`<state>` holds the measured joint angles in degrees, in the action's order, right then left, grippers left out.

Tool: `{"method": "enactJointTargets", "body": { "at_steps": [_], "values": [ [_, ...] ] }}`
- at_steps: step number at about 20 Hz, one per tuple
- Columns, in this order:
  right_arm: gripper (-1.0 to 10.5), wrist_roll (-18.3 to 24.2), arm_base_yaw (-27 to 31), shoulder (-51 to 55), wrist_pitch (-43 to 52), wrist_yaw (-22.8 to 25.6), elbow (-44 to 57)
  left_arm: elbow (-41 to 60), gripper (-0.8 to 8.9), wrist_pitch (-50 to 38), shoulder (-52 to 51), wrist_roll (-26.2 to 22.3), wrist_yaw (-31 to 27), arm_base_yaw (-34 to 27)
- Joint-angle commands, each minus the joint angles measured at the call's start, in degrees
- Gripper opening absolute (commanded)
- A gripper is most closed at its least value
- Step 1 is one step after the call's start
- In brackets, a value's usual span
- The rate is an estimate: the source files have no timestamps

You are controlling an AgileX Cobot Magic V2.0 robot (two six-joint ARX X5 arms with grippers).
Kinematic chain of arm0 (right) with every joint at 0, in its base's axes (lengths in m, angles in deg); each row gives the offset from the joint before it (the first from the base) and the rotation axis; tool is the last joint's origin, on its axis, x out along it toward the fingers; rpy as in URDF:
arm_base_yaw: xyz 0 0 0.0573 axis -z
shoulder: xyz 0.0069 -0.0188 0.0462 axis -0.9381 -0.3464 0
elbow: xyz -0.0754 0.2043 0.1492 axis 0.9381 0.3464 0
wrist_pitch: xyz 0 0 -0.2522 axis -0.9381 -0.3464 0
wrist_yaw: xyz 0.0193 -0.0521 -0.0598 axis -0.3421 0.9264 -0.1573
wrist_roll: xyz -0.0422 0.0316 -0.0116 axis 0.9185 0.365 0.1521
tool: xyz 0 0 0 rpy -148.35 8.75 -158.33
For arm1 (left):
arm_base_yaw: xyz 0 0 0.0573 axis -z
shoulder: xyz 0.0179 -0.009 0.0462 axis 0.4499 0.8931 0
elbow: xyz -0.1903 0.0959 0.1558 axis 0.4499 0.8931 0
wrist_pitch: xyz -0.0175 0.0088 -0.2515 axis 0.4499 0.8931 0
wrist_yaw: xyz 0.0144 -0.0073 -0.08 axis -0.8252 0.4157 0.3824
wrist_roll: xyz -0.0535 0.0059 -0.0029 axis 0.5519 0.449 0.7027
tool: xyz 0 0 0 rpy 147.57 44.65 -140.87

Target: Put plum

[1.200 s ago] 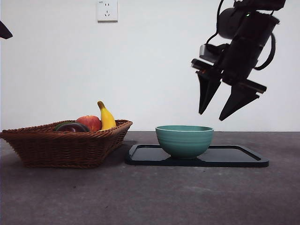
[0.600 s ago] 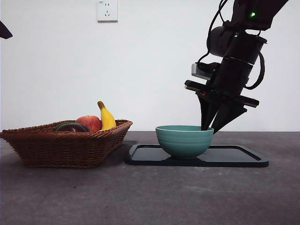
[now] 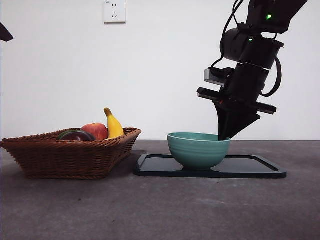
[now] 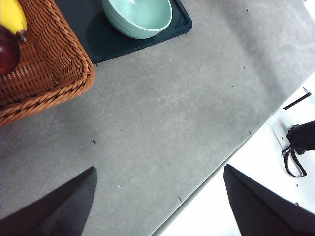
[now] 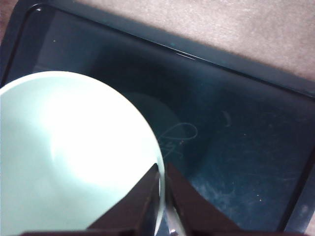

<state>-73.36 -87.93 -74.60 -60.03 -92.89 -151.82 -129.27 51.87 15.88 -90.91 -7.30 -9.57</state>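
The plum [image 3: 77, 136] lies dark and glossy in the wicker basket [image 3: 70, 157] on the left, and shows at the picture's edge in the left wrist view [image 4: 7, 51]. My right gripper [image 3: 224, 134] is over at the teal bowl [image 3: 198, 150] on the black tray [image 3: 250, 169], far from the plum. Its jaws are shut on the bowl's right rim, one inside and one outside, as the right wrist view shows [image 5: 162, 173]. My left gripper [image 4: 157, 196] hangs open high over bare table, holding nothing.
A red apple [image 3: 96, 131], a banana [image 3: 113, 125] and a dark green fruit [image 3: 64, 133] share the basket with the plum. The table's edge [image 4: 236, 147] runs close under the left gripper. A wall socket [image 3: 114, 11] sits high on the back wall.
The right gripper came down from above the tray to the bowl's right rim and shut on it. The bowl has shifted slightly to the right.
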Motion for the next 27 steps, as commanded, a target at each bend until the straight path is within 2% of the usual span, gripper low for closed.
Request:
{"method": "enactJointTargets", "body": {
  "at_steps": [1,9,15,20,27],
  "values": [
    [0.1,0.33,-0.33,1.95,-0.24,0.20,-2.54,-0.63,4.04,-0.33,0.37,-0.92,0.33,0.22],
    [0.1,2.08,-0.50,13.77,-9.68,-0.44,-4.24,-0.63,4.04,-0.37,0.37,-0.94,0.31,0.22],
    [0.1,2.73,-3.23,21.51,-17.75,-0.42,-3.52,-0.63,4.04,-0.42,0.37,-0.96,0.31,0.20],
    [0.1,2.73,-8.61,26.27,-17.81,-0.17,2.84,-0.63,4.04,-0.37,0.37,-0.96,0.31,0.22],
    [0.1,2.03,-13.92,28.26,-10.84,-0.17,17.35,-0.63,4.04,-0.37,0.37,-0.96,0.31,0.22]
  ]
}}
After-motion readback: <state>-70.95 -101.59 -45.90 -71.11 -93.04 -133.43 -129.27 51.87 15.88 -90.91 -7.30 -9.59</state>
